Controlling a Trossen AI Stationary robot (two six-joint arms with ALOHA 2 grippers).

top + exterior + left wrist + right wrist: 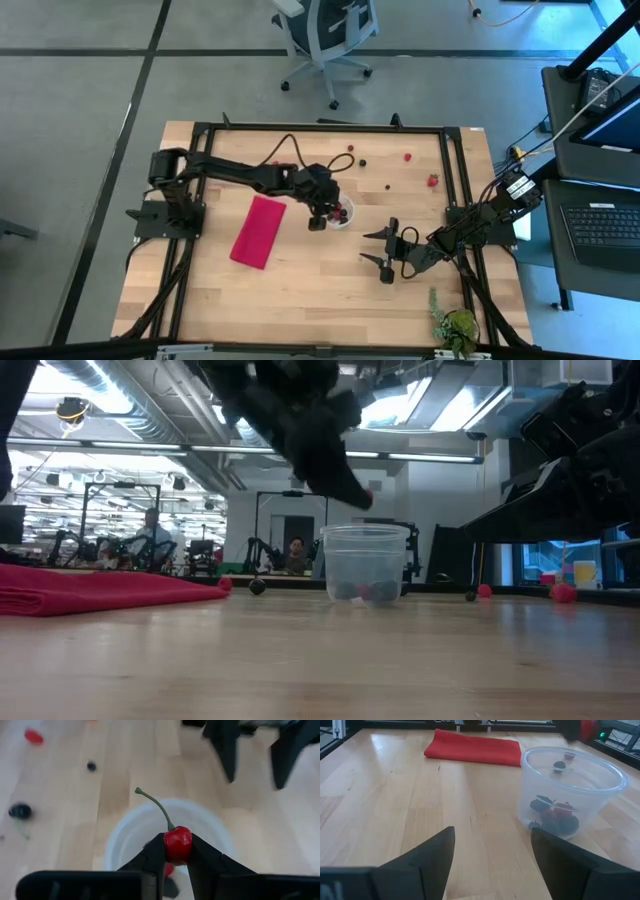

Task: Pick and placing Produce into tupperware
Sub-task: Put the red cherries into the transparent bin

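Your left claw [177,851] pinches a red cherry [177,844], stem pointing to 11 o'clock, directly above the clear cup [125,832]; drop is straight down. Right claw [386,252], open and empty, waits at the cup's 4 o'clock.

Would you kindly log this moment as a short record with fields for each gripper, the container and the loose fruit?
left gripper: shut on cherry, above the cup
right gripper: open, empty, waiting beside the cup
cup contents: several fruits already inside
loose fruit: scattered on the table beyond the cup
cloth: flat, left of cup
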